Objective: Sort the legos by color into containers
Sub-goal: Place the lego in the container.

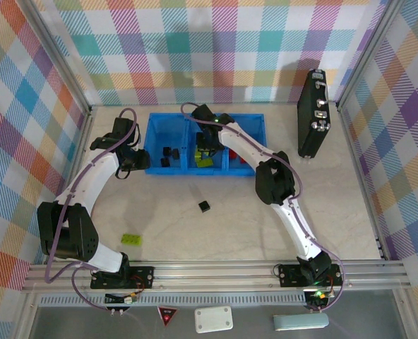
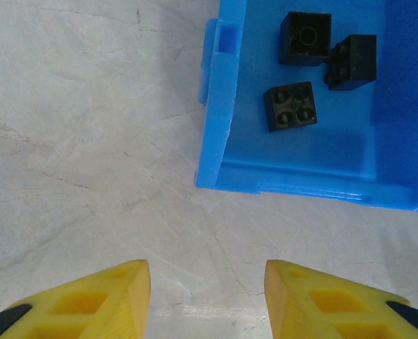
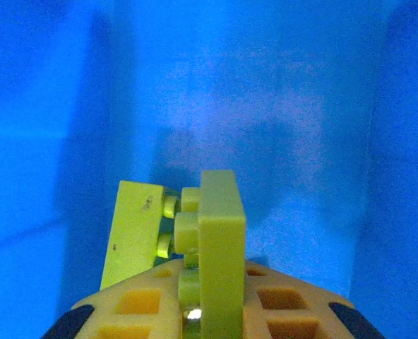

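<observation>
The blue tray [image 1: 155,124] has three compartments side by side. Three black cubes [image 2: 290,106] lie in its left one, and red bricks [image 1: 243,161] in its right one. My right gripper [image 1: 207,146] reaches into the middle compartment. In the right wrist view the right gripper [image 3: 209,286] is shut on an upright lime-green brick [image 3: 222,233], and a second green brick [image 3: 133,233] leans just behind it. My left gripper [image 2: 207,282] stands open over bare table beside the tray's left corner [image 2: 219,141], nothing between its fingers. A black cube [image 1: 205,205] and a green brick [image 1: 131,239] lie loose on the table.
A tall black case with silver latches [image 1: 313,113] stands at the back right against the wall. Checked walls close in the table on three sides. Open tabletop lies between the tray and the arm bases.
</observation>
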`<state>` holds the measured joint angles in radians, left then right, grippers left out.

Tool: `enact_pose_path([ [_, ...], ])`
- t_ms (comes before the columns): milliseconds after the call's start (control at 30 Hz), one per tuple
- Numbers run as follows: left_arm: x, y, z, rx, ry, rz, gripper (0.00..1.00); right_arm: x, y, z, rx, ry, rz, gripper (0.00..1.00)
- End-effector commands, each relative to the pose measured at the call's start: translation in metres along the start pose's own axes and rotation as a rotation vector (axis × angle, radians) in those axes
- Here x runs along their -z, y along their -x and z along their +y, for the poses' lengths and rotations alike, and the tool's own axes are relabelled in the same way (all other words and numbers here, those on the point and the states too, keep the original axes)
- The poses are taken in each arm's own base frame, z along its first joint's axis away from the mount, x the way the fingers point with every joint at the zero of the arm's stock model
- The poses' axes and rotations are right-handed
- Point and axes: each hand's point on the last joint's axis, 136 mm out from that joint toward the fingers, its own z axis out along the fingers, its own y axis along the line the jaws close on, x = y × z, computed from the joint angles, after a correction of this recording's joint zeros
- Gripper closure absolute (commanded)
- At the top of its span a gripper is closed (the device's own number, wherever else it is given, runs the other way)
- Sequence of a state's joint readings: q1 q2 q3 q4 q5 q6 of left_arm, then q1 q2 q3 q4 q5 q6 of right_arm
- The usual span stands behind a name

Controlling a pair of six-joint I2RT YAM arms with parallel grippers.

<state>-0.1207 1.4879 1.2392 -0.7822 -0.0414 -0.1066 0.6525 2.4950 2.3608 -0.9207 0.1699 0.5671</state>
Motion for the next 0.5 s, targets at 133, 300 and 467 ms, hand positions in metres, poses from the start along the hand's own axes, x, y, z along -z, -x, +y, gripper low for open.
enact_pose_path([
  [133,-0.0032,-0.0045,0.0027,-0.007,-0.006,0.016,0.54,-0.0265,-0.0087,-0.0021,-0.02,0.012,0.048,0.8],
  [300,-0.0029,-0.0044,0.003,-0.007,-0.004,0.015,0.54,-0.0266,-0.0072,-0.0023,-0.023,0.012,0.042,0.8],
  [467,-0.0017,-0.0042,0.0034,-0.006,-0.005,0.012,0.53,-0.0218,-0.0043,-0.0019,-0.021,0.01,0.03,0.75],
])
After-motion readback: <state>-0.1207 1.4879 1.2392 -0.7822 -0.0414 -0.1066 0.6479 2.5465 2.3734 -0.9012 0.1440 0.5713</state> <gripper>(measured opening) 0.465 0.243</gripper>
